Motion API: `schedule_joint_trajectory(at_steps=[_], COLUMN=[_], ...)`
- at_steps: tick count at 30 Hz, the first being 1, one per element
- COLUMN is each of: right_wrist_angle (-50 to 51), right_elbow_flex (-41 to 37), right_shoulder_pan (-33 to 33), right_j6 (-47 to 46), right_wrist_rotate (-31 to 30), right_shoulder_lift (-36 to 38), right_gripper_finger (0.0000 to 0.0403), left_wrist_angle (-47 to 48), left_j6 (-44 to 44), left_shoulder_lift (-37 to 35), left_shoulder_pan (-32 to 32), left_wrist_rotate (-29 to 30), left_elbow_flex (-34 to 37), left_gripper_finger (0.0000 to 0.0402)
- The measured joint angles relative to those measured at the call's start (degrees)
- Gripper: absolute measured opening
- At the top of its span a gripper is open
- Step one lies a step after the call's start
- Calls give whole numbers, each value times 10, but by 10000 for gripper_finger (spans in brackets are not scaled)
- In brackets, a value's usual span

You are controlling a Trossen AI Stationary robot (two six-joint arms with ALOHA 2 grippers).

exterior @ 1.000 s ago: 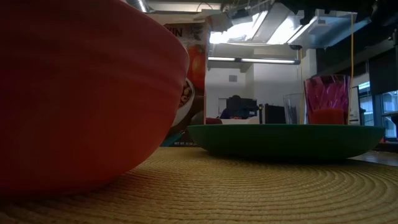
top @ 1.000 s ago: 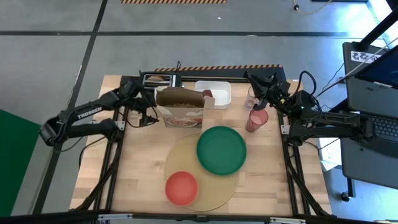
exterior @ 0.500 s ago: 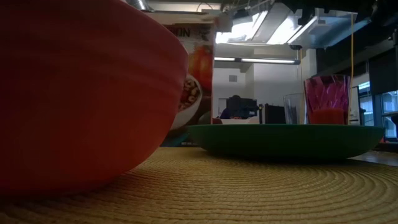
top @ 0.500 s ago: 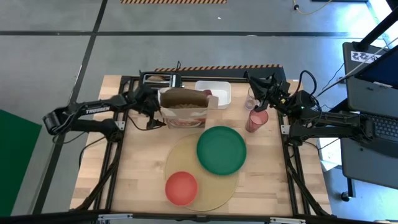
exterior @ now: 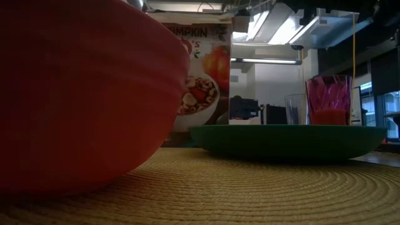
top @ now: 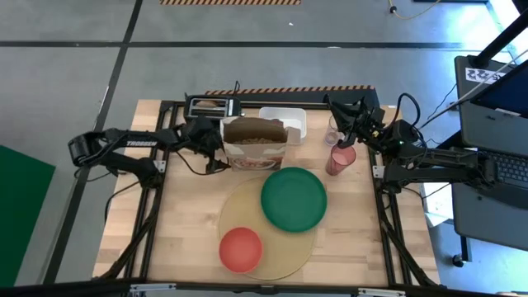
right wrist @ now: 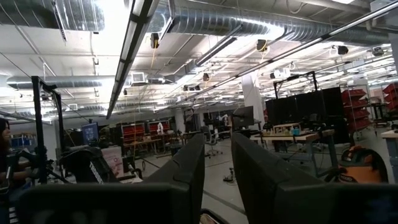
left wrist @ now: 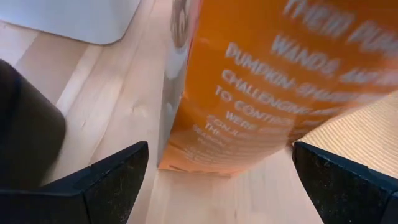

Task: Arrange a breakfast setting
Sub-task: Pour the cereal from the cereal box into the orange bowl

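The cereal box [top: 257, 142] stands on its base at the table's far middle, its top open and its picture side [exterior: 200, 69] facing the near edge. My left gripper [top: 218, 150] is open at the box's left end. The box's narrow orange side [left wrist: 249, 93] stands between its fingers. A green plate [top: 294, 198] and a red bowl [top: 240, 248] rest on the round tan mat [top: 247, 216]. The pink cup [top: 339, 159] stands right of the plate. My right gripper [top: 341, 137] hovers above the cup, tipped upward, with only a narrow gap between its fingers [right wrist: 186, 180]. My left gripper straddles the cereal box's left narrow end near its bottom [left wrist: 199, 163], fingers wide apart. It comes from the table's left, slanting down. One fingertip [left wrist: 298, 152] lies at the box's edge. A strip of table shows between the other fingertip [left wrist: 140, 152] and the box. The box stands upright on the table.
A black toaster [top: 210, 106] and a white tray [top: 290, 118] stand along the far edge behind the box. A clear cup [top: 333, 128] stands beside the pink one. Bare wood lies left of the mat and along the near left of the table.
My left gripper has gone toward the table's right edge and a little down. The cereal box has slid the same way, closer to the green plate. It has also turned so that its picture side faces the near edge more squarely.
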State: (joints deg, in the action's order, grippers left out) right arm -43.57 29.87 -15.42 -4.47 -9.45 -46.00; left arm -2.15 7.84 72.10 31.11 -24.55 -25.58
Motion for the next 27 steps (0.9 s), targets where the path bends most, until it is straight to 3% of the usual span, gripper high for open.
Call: schedule_joint_trajectory(at_steps=[7, 27], right_wrist_angle=[4, 33], right_elbow_flex=[0, 0], right_shoulder_pan=[0, 0], right_j6=[-12, -60], right_wrist_rotate=[0, -16], right_shoulder_lift=[0, 0], right_gripper_finger=[85, 85], left_wrist_angle=[-61, -297], left_j6=[-2, -89], left_shoulder_lift=[30, 187], left_shoulder_pan=[-21, -70], left_wrist_rotate=[42, 55], left_elbow_flex=[0, 0], left_gripper_finger=[394, 386])
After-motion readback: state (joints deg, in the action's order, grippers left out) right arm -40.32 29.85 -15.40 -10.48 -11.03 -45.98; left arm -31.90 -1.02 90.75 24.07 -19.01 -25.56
